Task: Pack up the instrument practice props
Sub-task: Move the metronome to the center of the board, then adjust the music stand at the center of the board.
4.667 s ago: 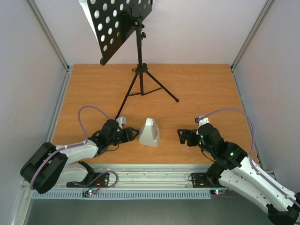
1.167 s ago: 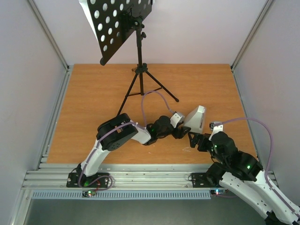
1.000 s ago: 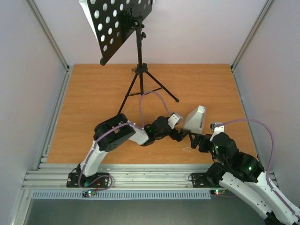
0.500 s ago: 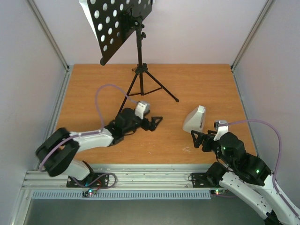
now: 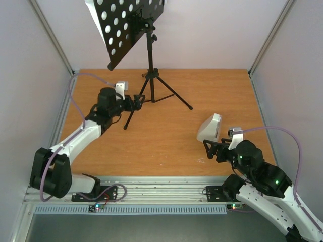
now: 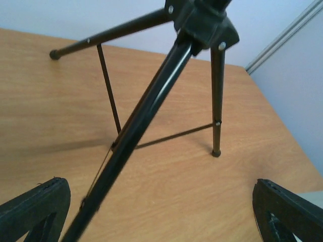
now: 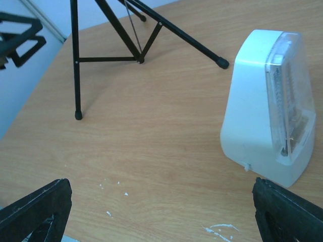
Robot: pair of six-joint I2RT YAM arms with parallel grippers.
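The black tripod music stand [image 5: 150,55] stands at the back of the table, its round-holed desk [image 5: 128,25] tilted at the top. A white sheet edge [image 5: 93,12] shows behind the desk. My left gripper [image 5: 135,102] is open beside the stand's front-left leg; in the left wrist view that leg [image 6: 141,126] runs between the wide-apart fingers, untouched by my gripper [image 6: 159,185]. The white pyramid-shaped metronome [image 5: 210,128] stands upright at the right. My right gripper [image 5: 212,148] is open and empty just in front of it; the metronome [image 7: 270,106] shows close at the right of the right wrist view.
White specks and scratches [image 7: 222,231] mark the wood near my right gripper. Metal frame rails [image 5: 63,111] and grey walls bound the table on the left, right and back. The stand's other legs [image 5: 174,96] spread toward the middle.
My left arm has swung from the metronome at the centre right back to the left, up to the stand's leg. The metronome has moved from the middle to the right; my right gripper barely moved.
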